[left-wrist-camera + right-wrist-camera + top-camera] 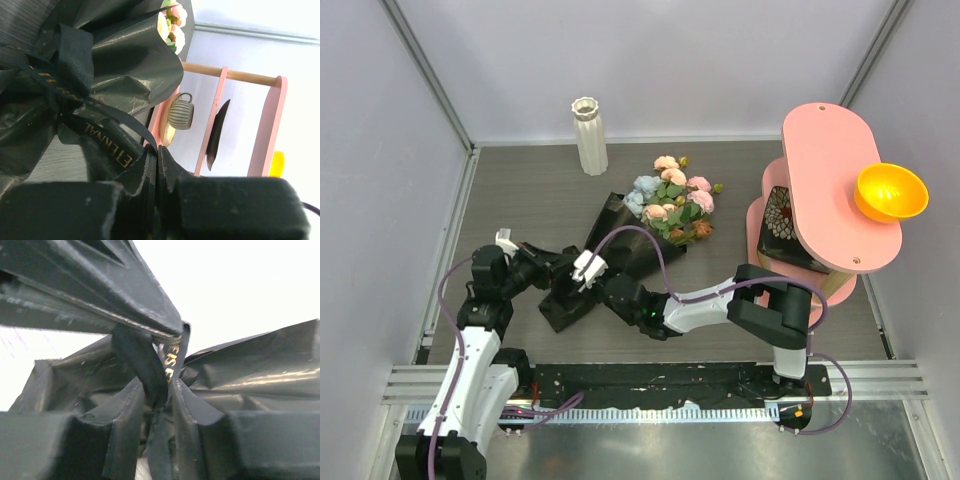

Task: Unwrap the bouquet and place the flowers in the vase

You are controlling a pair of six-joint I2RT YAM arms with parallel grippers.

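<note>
I'm watching the bow being undone at the narrow end of the bouquet [630, 240]. The left gripper [156, 152] is pressing its jaws tight together, pinching a tail of the black ribbon [75, 60] right at the tips, the knot sitting just ahead of them. The right gripper [159, 390] is straddling another strand of that ribbon, jaws part-way apart with the strand running up between them. I cannot tell whether they are gripping it or only flanking it. To my eye the thing to get right is catching ribbon alone, not the black paper [130, 65] bulging on either side of the jaws. Then each strand wants drawing along its own length, straight away from the knot, low over the table [520, 190], the two pulls opposing so the bunch is not dragged. The bouquet is lying flat, its long axis running diagonally. The tied stem end is at the jaws, and the flowers [672, 198] are pointing away beyond them, toward the far right. The vase [588, 135] is standing upright well beyond both jaws, apart from everything.
</note>
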